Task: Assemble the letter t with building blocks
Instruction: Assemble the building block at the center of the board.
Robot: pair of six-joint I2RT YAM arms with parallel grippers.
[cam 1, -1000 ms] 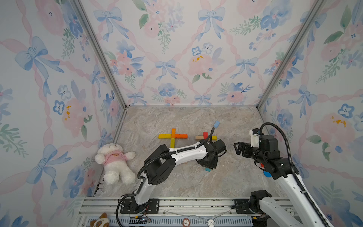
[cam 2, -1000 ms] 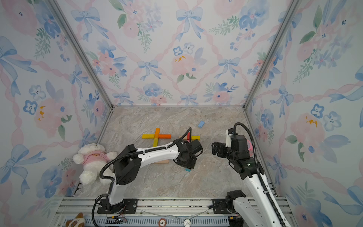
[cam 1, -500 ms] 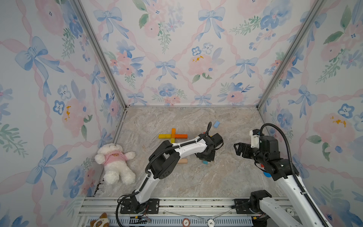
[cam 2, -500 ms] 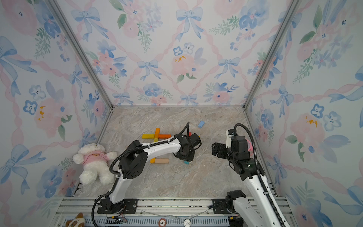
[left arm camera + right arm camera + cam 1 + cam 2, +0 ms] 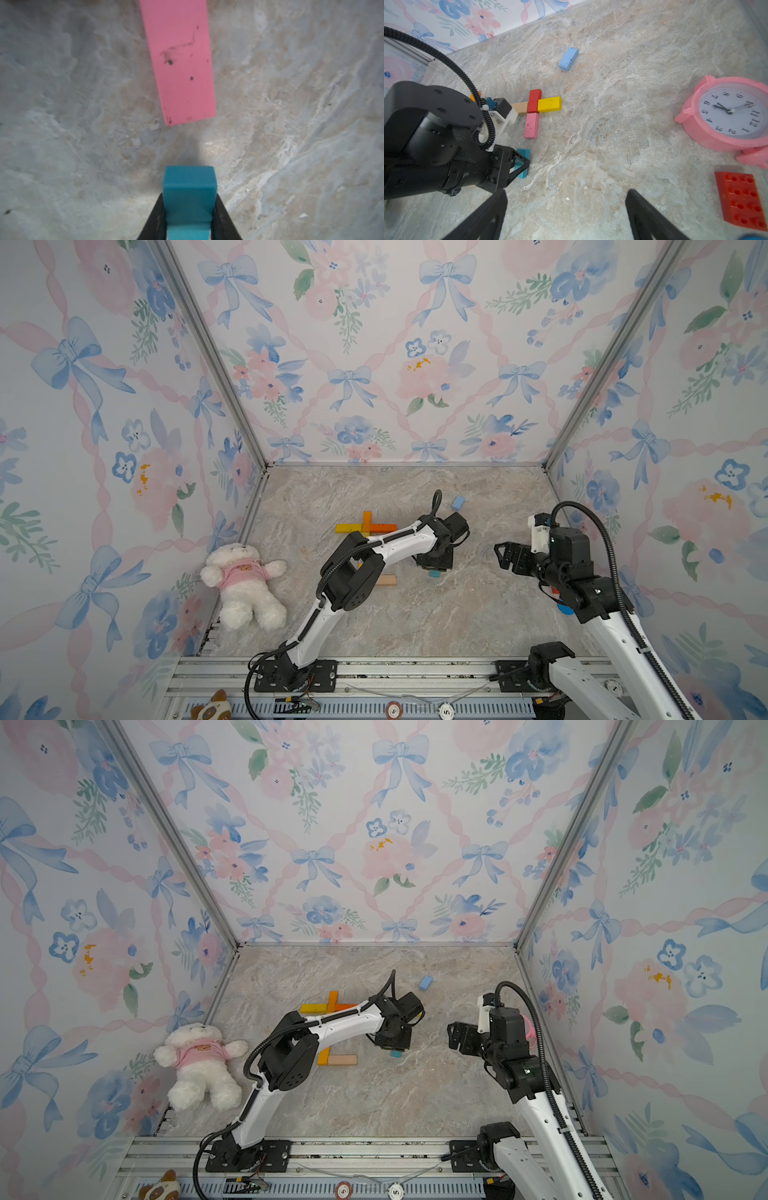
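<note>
My left gripper [image 5: 188,220] is shut on a teal building block [image 5: 188,191], held low over the table just short of the end of a pink block [image 5: 180,62]. In the right wrist view the pink block [image 5: 531,125] lies below a red block [image 5: 534,100], with a yellow block [image 5: 549,104] and a bare wood block [image 5: 520,107] at its sides. In both top views the left gripper [image 5: 434,568] hides that group. My right gripper [image 5: 566,214] is open and empty, apart to the right [image 5: 505,556].
A yellow and orange cross of blocks [image 5: 365,526] lies further back. A bare wood block [image 5: 343,1060] and an orange one [image 5: 324,1056] lie under the left arm. A light blue block [image 5: 458,502] lies alone. A pink alarm clock [image 5: 729,116], red studded brick [image 5: 743,200] and teddy bear [image 5: 245,585] stand at the sides.
The left arm has come down toward the table with the teal block and shifted slightly back. The right arm has not moved.
</note>
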